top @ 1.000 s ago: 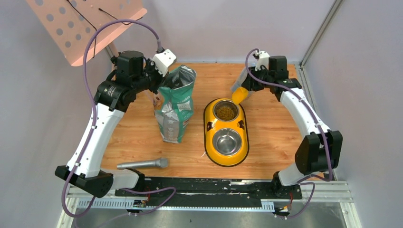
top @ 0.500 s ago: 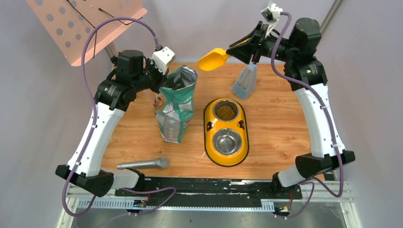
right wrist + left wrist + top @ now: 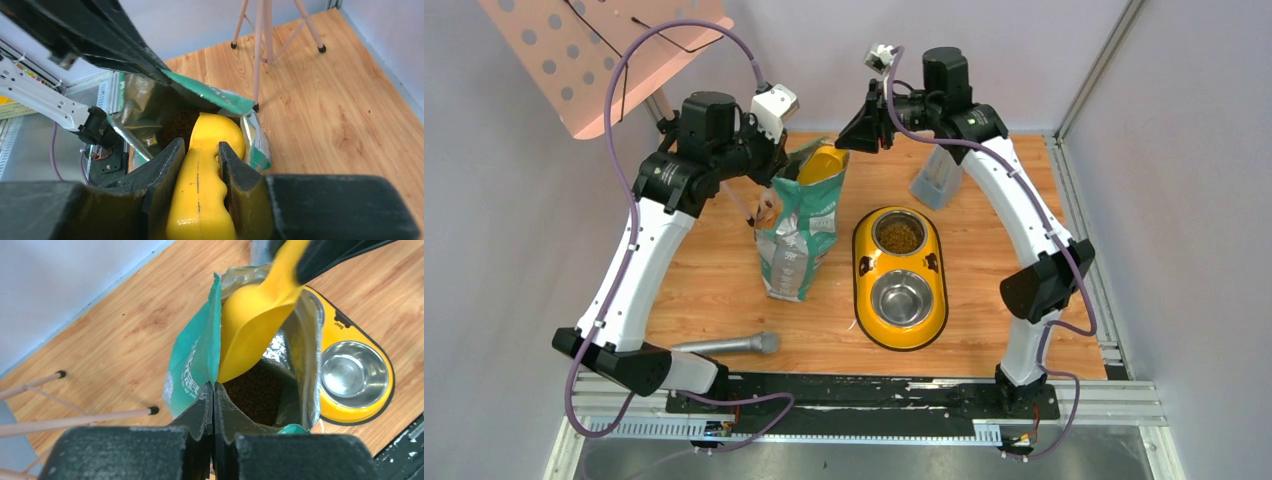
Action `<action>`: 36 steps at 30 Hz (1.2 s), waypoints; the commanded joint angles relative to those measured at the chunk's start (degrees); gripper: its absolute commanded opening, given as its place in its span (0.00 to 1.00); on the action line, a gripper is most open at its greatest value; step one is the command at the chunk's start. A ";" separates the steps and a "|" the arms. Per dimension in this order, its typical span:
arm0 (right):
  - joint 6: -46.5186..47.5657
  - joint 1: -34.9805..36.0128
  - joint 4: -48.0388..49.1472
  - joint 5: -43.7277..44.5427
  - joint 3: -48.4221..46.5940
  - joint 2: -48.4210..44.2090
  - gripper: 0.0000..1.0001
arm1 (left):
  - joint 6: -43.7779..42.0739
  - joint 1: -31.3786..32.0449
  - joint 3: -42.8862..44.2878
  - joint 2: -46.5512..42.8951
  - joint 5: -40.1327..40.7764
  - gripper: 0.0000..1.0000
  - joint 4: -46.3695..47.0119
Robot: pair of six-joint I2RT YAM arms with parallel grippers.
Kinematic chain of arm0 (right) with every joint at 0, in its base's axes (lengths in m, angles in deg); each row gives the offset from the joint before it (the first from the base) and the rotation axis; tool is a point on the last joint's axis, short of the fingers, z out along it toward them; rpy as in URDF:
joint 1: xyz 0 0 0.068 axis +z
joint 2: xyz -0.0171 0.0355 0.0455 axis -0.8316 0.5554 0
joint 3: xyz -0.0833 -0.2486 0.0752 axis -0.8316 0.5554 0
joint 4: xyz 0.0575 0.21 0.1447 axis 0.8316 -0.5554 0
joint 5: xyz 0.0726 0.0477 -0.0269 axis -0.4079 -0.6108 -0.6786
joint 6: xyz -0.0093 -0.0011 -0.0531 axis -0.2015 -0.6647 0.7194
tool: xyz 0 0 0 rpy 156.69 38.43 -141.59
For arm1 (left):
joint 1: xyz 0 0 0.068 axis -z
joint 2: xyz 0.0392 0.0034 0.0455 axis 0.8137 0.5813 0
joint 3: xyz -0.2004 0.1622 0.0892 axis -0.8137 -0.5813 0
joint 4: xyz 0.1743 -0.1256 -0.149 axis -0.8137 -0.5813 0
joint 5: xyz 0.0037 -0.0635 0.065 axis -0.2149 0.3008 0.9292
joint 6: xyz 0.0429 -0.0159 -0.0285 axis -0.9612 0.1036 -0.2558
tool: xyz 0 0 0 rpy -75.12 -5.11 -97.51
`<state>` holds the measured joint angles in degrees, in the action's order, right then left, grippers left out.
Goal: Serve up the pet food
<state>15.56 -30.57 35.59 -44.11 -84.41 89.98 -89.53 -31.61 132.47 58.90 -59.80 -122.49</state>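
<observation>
Brown pet food [image 3: 256, 396] lies deep inside the green-and-silver bag [image 3: 796, 240], which stands upright left of the feeder. My left gripper [image 3: 214, 386] is shut on the bag's near rim and holds the mouth wide; from above the left gripper [image 3: 769, 190] sits at the bag's left top. My right gripper [image 3: 200, 148] is shut on the handle of the yellow scoop [image 3: 216, 131]. The scoop's bowl [image 3: 822, 165] points down into the bag's mouth, just above the kibble. More pet food [image 3: 900, 237] fills the far bowl of the yellow feeder [image 3: 861, 285].
The feeder's near steel bowl [image 3: 903, 298] holds nothing. A clear container [image 3: 934, 180] stands behind the feeder. A grey metal cylinder [image 3: 724, 345] lies near the front left. A pink perforated stand [image 3: 604, 45] on thin legs [image 3: 75, 417] stands at the back left.
My right arm swung the scoop from over the feeder's far bowl, up and leftward, into the bag's mouth. The left arm shifted slightly, still gripping the bag's rim.
</observation>
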 commanded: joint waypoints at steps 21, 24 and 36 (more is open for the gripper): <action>21.39 9.40 -15.17 18.46 -7.89 15.91 0.00 | 10.84 2.46 -1.09 -2.47 -8.30 0.00 11.76; 21.60 10.38 -15.66 17.89 -8.07 15.95 0.00 | 11.03 2.48 -2.13 -1.11 -5.83 0.00 11.52; 20.41 10.38 -2.89 22.76 6.41 18.72 0.00 | 14.30 2.46 -7.61 0.14 9.40 0.00 10.57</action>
<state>34.84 -19.25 28.50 -31.81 -86.22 103.69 -76.87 -29.36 125.72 59.62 -55.95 -112.42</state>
